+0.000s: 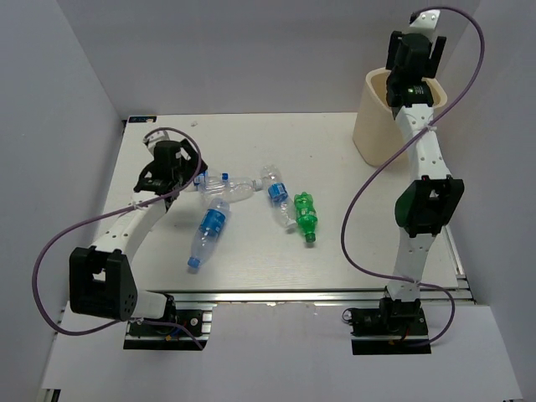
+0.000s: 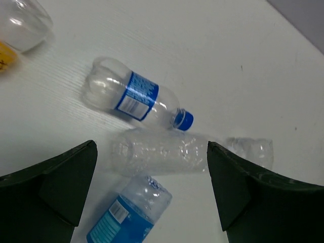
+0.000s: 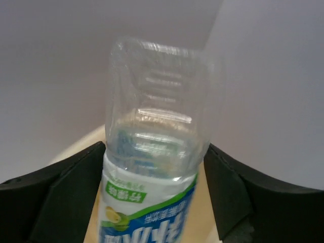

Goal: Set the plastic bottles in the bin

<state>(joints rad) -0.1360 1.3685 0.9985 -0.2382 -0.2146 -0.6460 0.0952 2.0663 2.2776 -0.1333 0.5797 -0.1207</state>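
Note:
My right gripper (image 1: 410, 71) hangs over the cream bin (image 1: 373, 126) at the far right. In the right wrist view the gripper (image 3: 154, 167) is letting go of a clear bottle (image 3: 157, 126) with a white, green and blue label, and the bin's rim (image 3: 81, 144) shows below. My left gripper (image 1: 170, 180) is open above the bottles at the left. In the left wrist view it (image 2: 152, 169) hovers over a crumpled clear bottle (image 2: 162, 152), apart from it. A blue-capped bottle (image 2: 136, 96) and a blue-labelled bottle (image 2: 129, 215) lie beside that one.
On the table lie a clear bottle (image 1: 230, 188), a blue-labelled bottle (image 1: 209, 228), another blue-labelled bottle (image 1: 275, 191) and a green bottle (image 1: 306, 216). White walls close in the table on the left, back and right.

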